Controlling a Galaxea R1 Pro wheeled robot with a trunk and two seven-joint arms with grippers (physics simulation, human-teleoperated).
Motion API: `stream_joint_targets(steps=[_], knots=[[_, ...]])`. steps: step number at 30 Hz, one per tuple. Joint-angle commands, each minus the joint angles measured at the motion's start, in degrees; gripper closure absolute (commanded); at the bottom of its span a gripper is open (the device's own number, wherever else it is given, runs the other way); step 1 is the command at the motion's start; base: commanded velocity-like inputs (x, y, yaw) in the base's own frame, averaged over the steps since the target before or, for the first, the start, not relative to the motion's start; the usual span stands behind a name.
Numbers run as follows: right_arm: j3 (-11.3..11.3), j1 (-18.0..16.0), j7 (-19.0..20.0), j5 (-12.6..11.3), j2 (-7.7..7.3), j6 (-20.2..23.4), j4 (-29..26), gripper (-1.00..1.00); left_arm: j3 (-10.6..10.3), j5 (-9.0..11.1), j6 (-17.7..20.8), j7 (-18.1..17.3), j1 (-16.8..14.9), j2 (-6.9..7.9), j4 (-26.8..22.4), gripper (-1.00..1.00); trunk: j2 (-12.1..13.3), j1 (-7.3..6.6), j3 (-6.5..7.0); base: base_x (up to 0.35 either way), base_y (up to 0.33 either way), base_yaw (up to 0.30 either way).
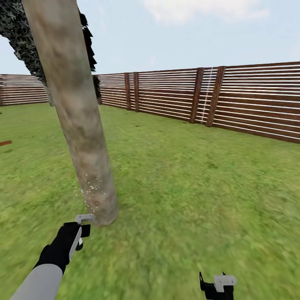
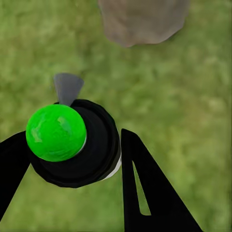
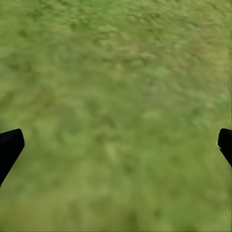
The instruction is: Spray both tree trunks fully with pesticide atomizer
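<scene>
A thick grey-brown tree trunk (image 1: 79, 121) leans up through the left of the head view, with white spray specks near its base (image 1: 92, 192). My left gripper (image 1: 80, 235) is shut on the pesticide atomizer (image 1: 84, 218), just short of the trunk's foot. In the left wrist view the atomizer (image 2: 94, 154) is a black body with a green ball top and a grey nozzle, held between my black fingers (image 2: 145, 193), and the trunk base (image 2: 142, 19) lies ahead. My right gripper (image 1: 216, 285) hangs low at the right, open (image 3: 116, 145) over bare grass.
Green lawn (image 1: 187, 179) spreads all around. A brown slatted wooden fence (image 1: 216, 98) closes the far side and right. Another grey trunk (image 1: 49, 95) under dark foliage (image 1: 16, 33) stands farther back on the left. A small reddish object (image 1: 5, 143) lies at the left edge.
</scene>
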Motion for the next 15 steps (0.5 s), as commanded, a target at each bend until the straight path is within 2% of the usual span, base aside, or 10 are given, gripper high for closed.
stream_joint_targets(steps=[1,8,10,11,13,15], knots=[[0.00,0.00,-0.01,0.00,0.02,0.00,0.00,-1.00,0.00,-0.01,0.00,0.01,0.00,-0.01,0.00,1.00,0.00,0.00,0.00,0.175,-0.228,0.272],[0.00,0.00,0.00,0.00,0.00,0.00,0.00,-1.00,0.06,0.04,-0.90,-0.02,0.00,-0.09,0.00,1.00,0.00,0.00,0.00,0.144,-0.247,0.269],[0.00,0.00,-0.02,0.00,0.04,0.00,0.00,-1.00,-0.04,-0.15,-1.24,-0.04,0.02,0.16,-0.04,1.00,0.00,0.00,0.00,0.138,-0.250,0.106],[0.00,0.00,-0.02,0.00,0.05,0.00,0.00,-1.00,0.26,-0.25,-1.39,-0.19,0.16,1.16,-0.03,1.00,0.00,0.00,0.00,0.138,-0.250,0.019],[0.00,0.00,-0.01,0.00,0.03,0.00,0.00,-1.00,0.12,-0.12,-1.46,-0.24,0.75,2.18,-0.01,1.00,0.00,0.00,0.00,0.136,-0.250,0.007],[0.00,0.00,0.01,0.00,-0.02,0.00,0.07,-1.00,-0.02,0.08,-3.37,-0.25,1.29,1.49,0.13,1.00,0.00,0.00,0.00,0.134,-0.251,0.001]])
